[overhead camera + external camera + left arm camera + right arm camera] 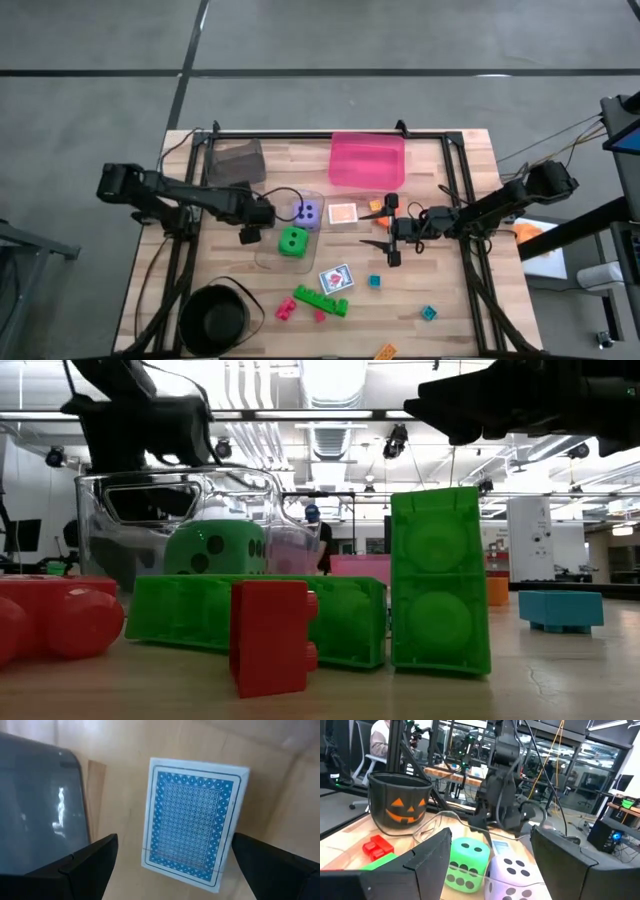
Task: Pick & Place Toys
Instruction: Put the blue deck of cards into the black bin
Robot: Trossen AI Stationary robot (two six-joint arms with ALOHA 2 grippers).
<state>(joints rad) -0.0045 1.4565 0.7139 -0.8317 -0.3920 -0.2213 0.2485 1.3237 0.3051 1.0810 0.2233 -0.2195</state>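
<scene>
Left hand (170, 865) spread wide, directly above card deck (192, 822) lying beside clear bin (262, 228). Right hand (385, 228) apart, empty, idle over desk (460, 300). Risk: fingers slip on flat deck or catch bin wall.

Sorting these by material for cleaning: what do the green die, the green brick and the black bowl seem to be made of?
Green die: probably soft foam or plush, matte, with rounded edges.
Green brick: hard plastic, slightly glossy, with moulded round studs.
Black bowl: likely thin plastic, smooth with a sheen; an orange pumpkin face is printed on it.
</scene>
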